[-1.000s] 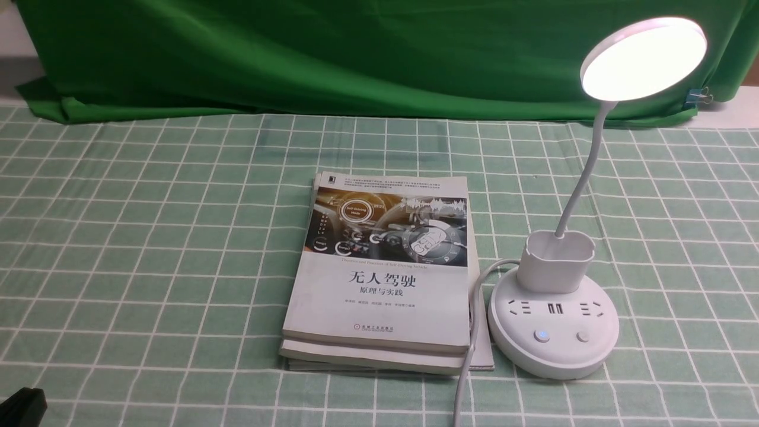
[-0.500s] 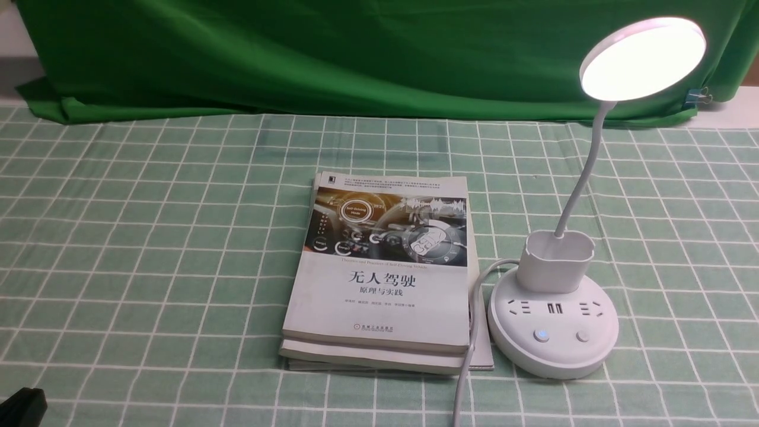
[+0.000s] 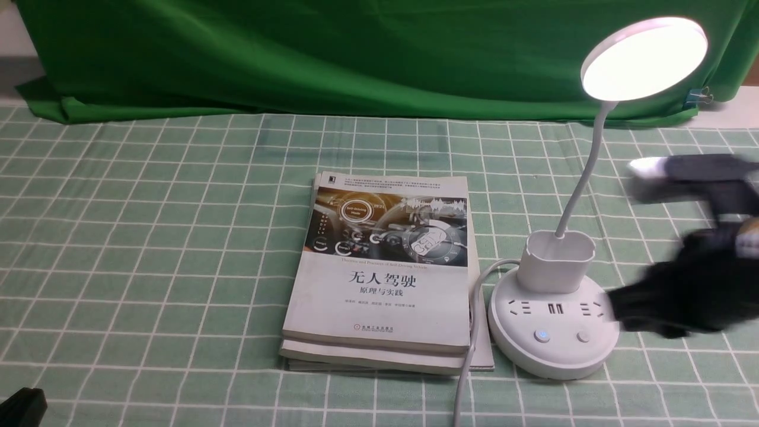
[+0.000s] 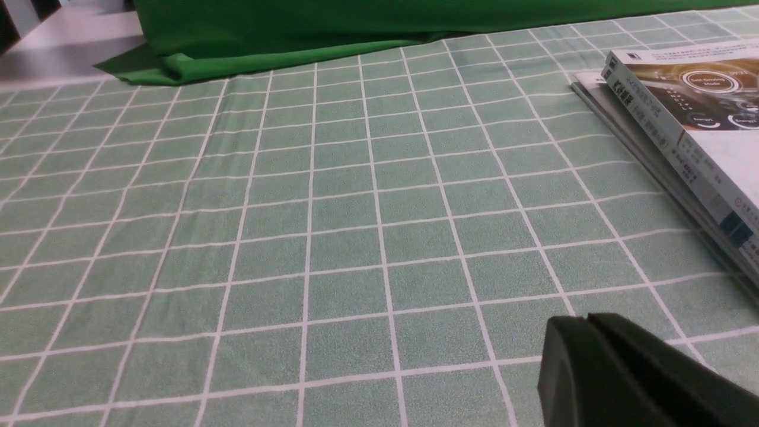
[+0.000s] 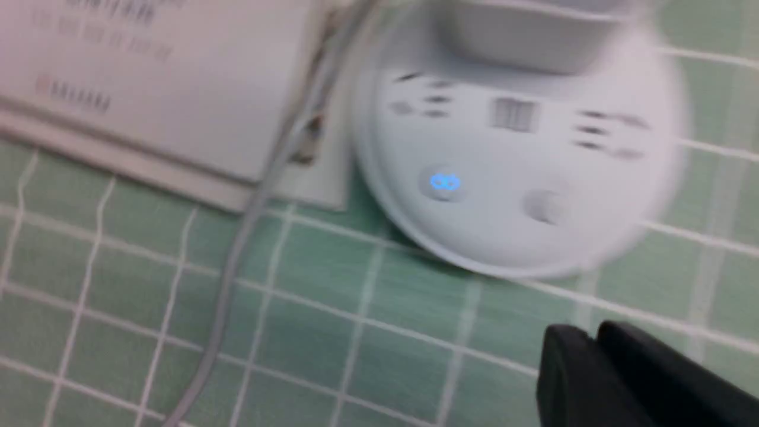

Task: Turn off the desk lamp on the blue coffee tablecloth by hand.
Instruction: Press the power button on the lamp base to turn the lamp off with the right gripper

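Your desk lamp (image 3: pixel 557 267) stands lit on the blue coffee tablecloth (image 3: pixel 148 237) just right of the book (image 3: pixel 382 279). Your right gripper (image 3: pixel 618 308), fingers (image 5: pixel 569 379) pressed together, is blurred beside the base (image 3: pixel 554 359) on the side away from the book; the left gripper (image 4: pixel 587 332), also closed, rests well left of the book. The plastic base looks light and may skid, so grasp nothing and press straight down on a front button (image 3: pixel 541 336).

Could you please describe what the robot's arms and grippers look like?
The matte black left gripper and matte black right gripper have blocky fingers with rounded corners. The bulky black right arm is blurred, carrying a dark grey box-shaped part with a white end. No markings are readable.
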{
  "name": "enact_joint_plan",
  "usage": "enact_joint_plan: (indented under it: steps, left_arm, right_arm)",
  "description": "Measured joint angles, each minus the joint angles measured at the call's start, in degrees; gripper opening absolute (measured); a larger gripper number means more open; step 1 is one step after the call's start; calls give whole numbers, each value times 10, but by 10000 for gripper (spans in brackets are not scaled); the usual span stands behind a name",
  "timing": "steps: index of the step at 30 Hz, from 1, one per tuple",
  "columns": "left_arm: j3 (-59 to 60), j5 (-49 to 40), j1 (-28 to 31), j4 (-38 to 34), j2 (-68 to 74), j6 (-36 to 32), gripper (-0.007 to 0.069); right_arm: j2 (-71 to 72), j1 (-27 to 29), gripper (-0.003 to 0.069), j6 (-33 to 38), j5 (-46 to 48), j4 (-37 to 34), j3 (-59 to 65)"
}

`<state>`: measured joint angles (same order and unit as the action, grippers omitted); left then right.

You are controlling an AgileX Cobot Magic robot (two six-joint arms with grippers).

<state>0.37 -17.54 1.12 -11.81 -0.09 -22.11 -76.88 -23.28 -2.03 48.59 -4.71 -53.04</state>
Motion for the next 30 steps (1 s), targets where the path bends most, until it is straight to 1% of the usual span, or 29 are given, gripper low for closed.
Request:
enact_joint_plan:
  steps: [2,5,10,13,16,21,25,30]
  left_arm:
    - [0,0,0,0,0,0,0]
    - [0,0,0,0,0,0,0]
    - [0,0,0,0,0,0,0]
    - [0,0,0,0,0,0,0]
    - [0,0,0,0,0,0,0]
    - [0,0,0,0,0,0,0]
    - [0,0,0,0,0,0,0]
    - [0,0,0,0,0,0,0]
  right_arm:
    - [-47,-23,65,-4,1,9,-26]
    - [-100,-35,64,-9,8,13,-57]
    - [-135,-34,43,-14,31,29,-73]
    - [-135,-33,39,-34,48,58,-73]
    - [-135,-26,39,-46,50,68,-71]
    - [-135,-7,39,-75,13,74,-43]
    - [-135,-6,41,-81,-21,71,-42]
    - [-149,-6,41,-84,-34,70,-42]
